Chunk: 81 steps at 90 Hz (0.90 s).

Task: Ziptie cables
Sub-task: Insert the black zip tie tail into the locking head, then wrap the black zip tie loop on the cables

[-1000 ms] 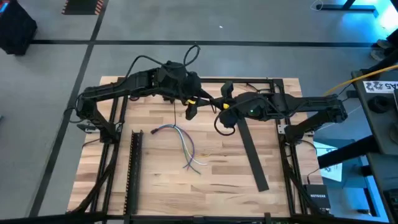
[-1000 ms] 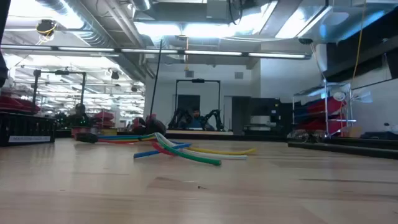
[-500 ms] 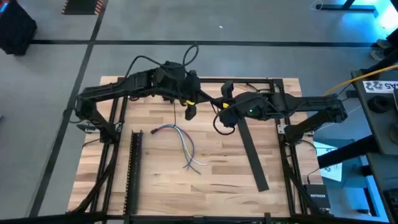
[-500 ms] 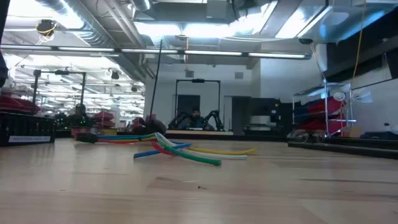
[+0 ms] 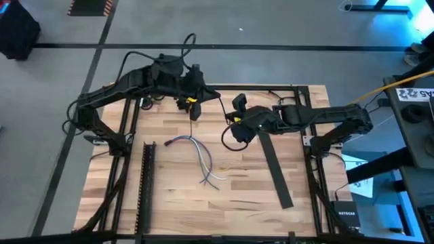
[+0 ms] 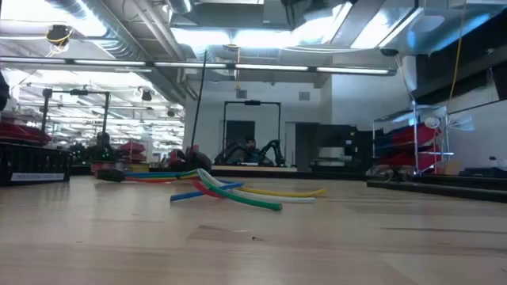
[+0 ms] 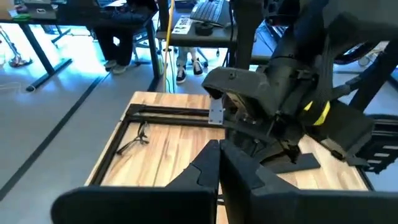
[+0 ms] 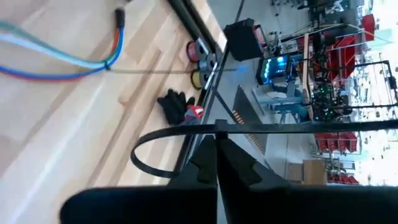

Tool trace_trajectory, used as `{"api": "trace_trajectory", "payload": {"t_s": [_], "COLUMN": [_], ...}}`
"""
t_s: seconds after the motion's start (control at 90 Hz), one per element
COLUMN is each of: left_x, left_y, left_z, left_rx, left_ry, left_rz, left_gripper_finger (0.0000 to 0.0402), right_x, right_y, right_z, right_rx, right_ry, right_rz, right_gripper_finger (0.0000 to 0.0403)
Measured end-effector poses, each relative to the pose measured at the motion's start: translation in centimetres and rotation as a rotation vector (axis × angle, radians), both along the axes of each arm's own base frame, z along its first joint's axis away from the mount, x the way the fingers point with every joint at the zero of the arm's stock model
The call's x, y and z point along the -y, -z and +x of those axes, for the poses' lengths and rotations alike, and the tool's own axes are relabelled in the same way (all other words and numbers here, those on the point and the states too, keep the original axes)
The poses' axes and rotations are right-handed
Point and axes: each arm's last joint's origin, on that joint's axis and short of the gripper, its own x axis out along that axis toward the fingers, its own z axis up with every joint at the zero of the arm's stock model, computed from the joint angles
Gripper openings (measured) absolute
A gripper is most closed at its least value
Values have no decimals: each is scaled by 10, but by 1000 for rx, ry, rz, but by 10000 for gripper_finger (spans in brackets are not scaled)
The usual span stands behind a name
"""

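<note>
Currently the cables [image 5: 202, 159] lie loose mid-surface, long axis running toward the near edge, nearer the right pincer [image 5: 234, 133], whose fingers are together on a looped zip-tie [image 8: 186, 134], than the left pincer [image 5: 192, 108], also closed, farther back.

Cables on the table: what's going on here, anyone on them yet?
Not yet. The cables lie loose on the wooden table, with neither arm touching them. The right pincer hangs above the table just to the right of them, shut on a black zip tie that curls into a loop. The left pincer is held up near the table's back edge, shut with nothing visible in it.
</note>
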Motion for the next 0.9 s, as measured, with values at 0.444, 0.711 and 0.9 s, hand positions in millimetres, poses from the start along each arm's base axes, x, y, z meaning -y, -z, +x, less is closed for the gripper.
{"api": "trace_trajectory", "payload": {"t_s": [0.444,0.711,0.9], "left_x": [7,18,28], "left_y": [23,43,42], "left_z": [-15,-34,-47], "left_rx": [-282,-565,-612], "left_ry": [-43,-137,-204], "left_rz": [-34,-110,-148], "left_gripper_finger": [0,0,0], "right_x": [1,0,-3], "right_y": [-16,12,73], "right_z": [-53,-57,-22], "right_rx": [24,59,183], "right_ry": [365,401,327], "right_rz": [675,802,848], "right_gripper_finger": [164,202,202]}}
